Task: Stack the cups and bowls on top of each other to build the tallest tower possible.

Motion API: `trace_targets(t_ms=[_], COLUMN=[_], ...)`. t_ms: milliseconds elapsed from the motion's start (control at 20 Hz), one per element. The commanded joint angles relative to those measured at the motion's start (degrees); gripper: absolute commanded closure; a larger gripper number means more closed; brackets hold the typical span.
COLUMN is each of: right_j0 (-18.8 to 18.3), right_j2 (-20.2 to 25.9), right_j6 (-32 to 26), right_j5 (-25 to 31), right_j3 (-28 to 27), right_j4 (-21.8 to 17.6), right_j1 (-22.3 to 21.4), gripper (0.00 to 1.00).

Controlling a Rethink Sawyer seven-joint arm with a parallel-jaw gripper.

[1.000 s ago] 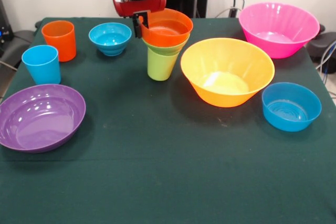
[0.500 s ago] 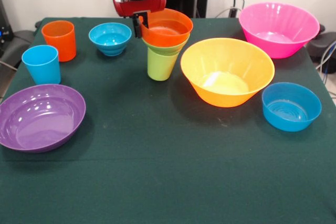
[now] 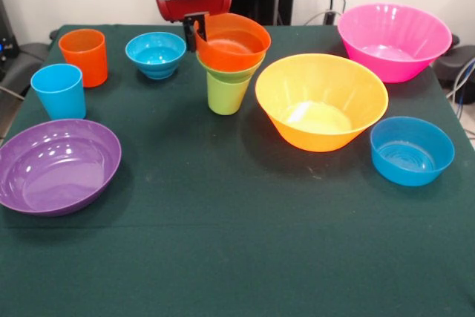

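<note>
The tower stands at the back middle: a lime green cup [image 3: 225,96], a small green bowl [image 3: 231,72] in it, and a medium orange bowl [image 3: 236,50] on top, tilted with its left rim raised. My gripper [image 3: 197,33] is shut on that left rim, with one dark finger showing over it. An orange cup [image 3: 84,57] and a light blue cup [image 3: 59,91] stand at the left. A blue bowl [image 3: 156,53] sits just left of the tower.
A large purple bowl [image 3: 56,166] lies front left. A yellow-orange bowl [image 3: 320,102] sits close to the right of the tower, a pink bowl [image 3: 393,38] at the back right and another blue bowl [image 3: 411,151] at the right. All rest on a dark green cloth [image 3: 237,243].
My gripper has shifted a little left. The orange bowl's left rim moved with it, so the bowl now sits tilted on the green bowl.
</note>
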Motion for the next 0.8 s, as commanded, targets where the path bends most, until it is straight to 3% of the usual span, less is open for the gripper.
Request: trace_targets(t_ms=[50, 800], right_j0=[0.2, 0.7], right_j2=[-0.7, -0.8], right_j6=[-3.7, -3.4], right_j5=[-2.4, -2.8], right_j3=[-0.3, -0.6], right_j4=[-2.3, -2.8], right_j1=[-0.6, -0.1], gripper=[1.0, 1.0])
